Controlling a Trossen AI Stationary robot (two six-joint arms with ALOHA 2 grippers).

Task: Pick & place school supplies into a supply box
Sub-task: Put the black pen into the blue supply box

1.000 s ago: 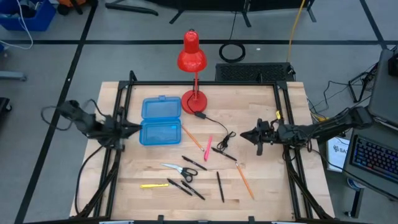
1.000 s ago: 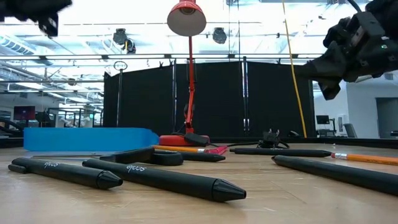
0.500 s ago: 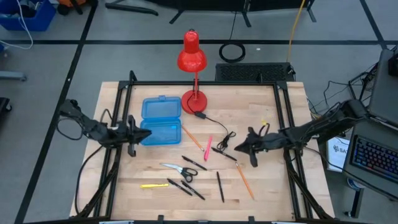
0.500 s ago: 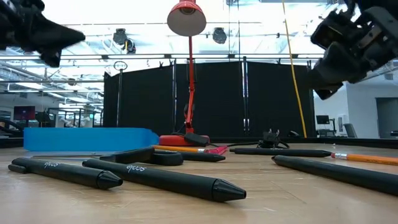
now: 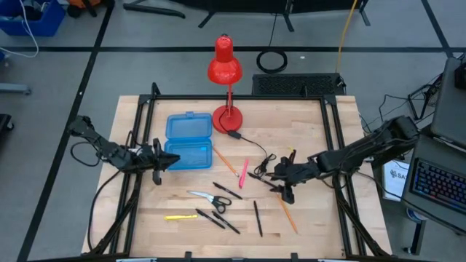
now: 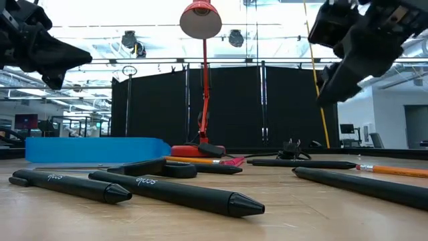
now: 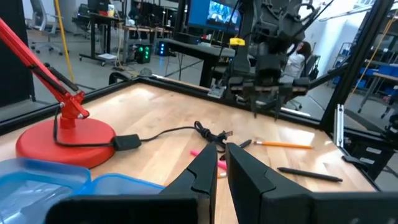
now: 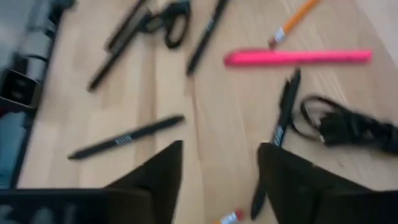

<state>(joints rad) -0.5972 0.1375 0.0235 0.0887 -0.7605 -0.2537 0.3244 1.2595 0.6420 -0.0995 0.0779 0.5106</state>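
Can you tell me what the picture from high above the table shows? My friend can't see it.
The right gripper, open, hovers over black pens and pencils scattered on a wooden table. The left gripper, nearly shut and empty, waits by the open blue supply box, beside a red desk lamp.

Blue supply box (image 5: 188, 141), red lamp (image 5: 225, 70)

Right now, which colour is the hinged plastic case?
Translucent blue plastic case, clearest in the high view.

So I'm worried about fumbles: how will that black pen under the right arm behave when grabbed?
The slim black plastic pen looks round and smooth, so it may roll or slip. It lies flat on the wooden table, leaving little to grip. It probably stays stiff and light.
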